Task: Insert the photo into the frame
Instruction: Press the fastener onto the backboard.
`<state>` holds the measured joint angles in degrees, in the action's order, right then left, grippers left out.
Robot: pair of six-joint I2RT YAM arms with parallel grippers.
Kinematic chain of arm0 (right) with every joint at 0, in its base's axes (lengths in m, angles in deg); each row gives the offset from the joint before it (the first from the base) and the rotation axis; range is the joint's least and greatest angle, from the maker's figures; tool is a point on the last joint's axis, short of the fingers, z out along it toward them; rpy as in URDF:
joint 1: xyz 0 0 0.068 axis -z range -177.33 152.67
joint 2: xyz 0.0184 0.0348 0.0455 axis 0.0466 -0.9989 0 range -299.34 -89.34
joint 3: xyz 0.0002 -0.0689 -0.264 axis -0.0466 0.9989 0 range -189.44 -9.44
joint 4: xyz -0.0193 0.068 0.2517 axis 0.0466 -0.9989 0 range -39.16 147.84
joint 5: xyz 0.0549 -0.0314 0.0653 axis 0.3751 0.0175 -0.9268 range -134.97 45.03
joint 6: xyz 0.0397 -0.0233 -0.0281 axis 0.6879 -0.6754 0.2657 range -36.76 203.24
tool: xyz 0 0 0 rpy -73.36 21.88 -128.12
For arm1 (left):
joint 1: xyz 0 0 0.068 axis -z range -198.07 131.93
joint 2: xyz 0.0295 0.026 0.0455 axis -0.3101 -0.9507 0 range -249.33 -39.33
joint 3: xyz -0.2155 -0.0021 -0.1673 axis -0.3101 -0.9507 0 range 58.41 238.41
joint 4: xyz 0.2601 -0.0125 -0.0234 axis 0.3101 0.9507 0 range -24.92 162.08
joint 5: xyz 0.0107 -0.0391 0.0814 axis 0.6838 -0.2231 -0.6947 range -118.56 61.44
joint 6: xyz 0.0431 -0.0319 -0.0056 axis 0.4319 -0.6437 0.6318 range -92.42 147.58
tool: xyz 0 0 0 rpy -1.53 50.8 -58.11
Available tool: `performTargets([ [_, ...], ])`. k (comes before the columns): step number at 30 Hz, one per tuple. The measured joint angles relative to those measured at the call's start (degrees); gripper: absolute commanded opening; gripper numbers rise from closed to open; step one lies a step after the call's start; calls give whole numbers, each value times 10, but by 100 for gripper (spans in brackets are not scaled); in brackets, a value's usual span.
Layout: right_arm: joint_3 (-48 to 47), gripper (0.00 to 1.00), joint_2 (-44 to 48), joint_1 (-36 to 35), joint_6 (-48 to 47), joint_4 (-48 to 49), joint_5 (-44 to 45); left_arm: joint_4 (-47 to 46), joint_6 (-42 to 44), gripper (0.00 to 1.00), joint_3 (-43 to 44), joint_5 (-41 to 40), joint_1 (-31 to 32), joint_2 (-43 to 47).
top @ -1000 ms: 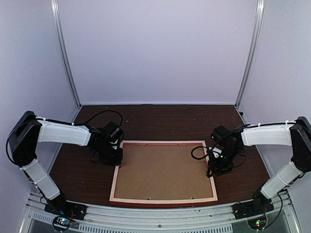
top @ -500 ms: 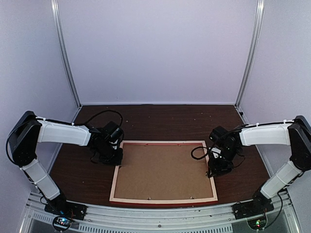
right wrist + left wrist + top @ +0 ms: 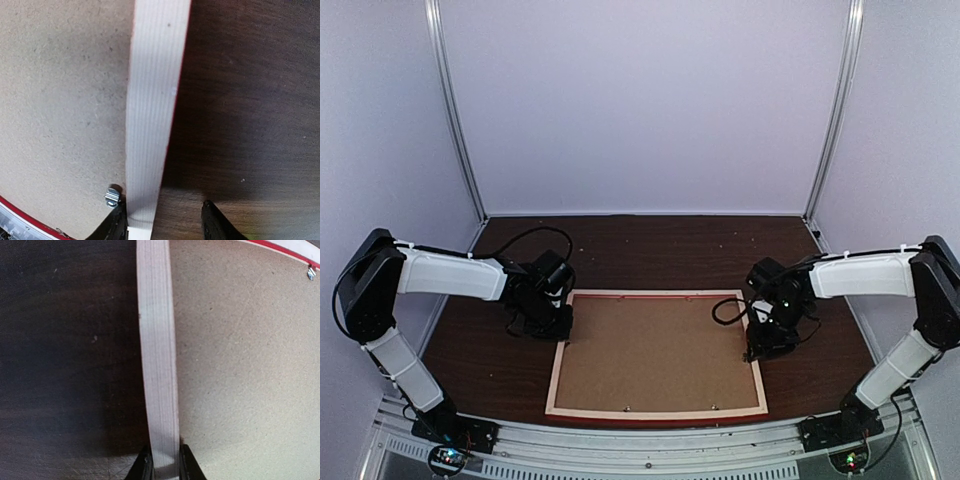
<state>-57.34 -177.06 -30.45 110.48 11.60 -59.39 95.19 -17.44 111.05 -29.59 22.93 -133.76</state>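
The frame (image 3: 660, 411) lies face down at the 6 o'clock side of the dark wood worktop (image 3: 650, 250), its near rail close to the arm bases. Only its pale wood back shows, with thin slivers of red along the outer edge. A brown backing board (image 3: 655, 352) fills the whole opening, so whatever lies beneath it is hidden in every view.

The left end effector (image 3: 558, 326) sits at the frame's 10 o'clock, near the far left corner. In the left wrist view its fingers (image 3: 144, 469) press against both sides of the pale rail (image 3: 159, 365), clamped on it. Only the fingertips show, cut off by the picture's bottom edge.

The right end effector (image 3: 757, 350) is at the frame's 3 o'clock, astride the right rail. In the right wrist view one finger (image 3: 116, 227) sits against the rail's inner side over the board, while the other (image 3: 214, 222) stands well clear over bare worktop. The jaws are parted and grip nothing.

A small metal clip (image 3: 114, 196) sits on the board just beside that inner finger. From above the clips read only as tiny specks along the rails.
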Motion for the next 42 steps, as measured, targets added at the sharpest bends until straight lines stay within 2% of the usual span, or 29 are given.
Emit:
performTargets([
  [21, -17, 49, -22, -28, 2, 43, -6, 0, 0, 17, 0, 0, 0, 0],
  [36, -12, 48, -17, -35, 1, 45, -8, 0, 0, 17, 0, 0, 0, 0],
  [42, -10, 50, -16, -37, -1, 38, -13, 0, 0, 17, 0, 0, 0, 0],
])
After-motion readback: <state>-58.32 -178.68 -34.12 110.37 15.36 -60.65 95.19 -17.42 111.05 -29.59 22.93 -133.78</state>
